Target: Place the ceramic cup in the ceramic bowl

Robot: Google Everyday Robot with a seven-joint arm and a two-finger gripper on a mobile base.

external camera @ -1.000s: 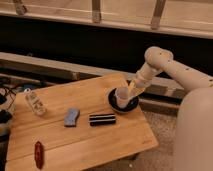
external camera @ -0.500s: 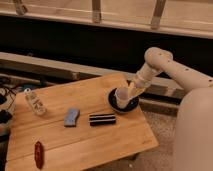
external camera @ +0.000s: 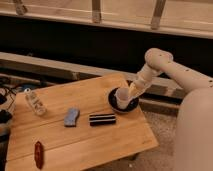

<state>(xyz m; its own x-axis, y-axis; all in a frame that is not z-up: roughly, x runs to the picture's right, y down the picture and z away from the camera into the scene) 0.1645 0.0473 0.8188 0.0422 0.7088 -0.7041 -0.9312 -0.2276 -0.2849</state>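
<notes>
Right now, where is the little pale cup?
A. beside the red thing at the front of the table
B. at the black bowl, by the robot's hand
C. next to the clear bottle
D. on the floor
B: the ceramic cup stands inside the outline of the ceramic bowl at the table's far right side, with the gripper right against it. Whether it rests on the bowl cannot be told.

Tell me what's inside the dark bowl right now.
The pale cup is within the rim of the bowl, with the gripper at its upper right. The cup hides the bowl floor, so whether it rests there is unclear.
</notes>
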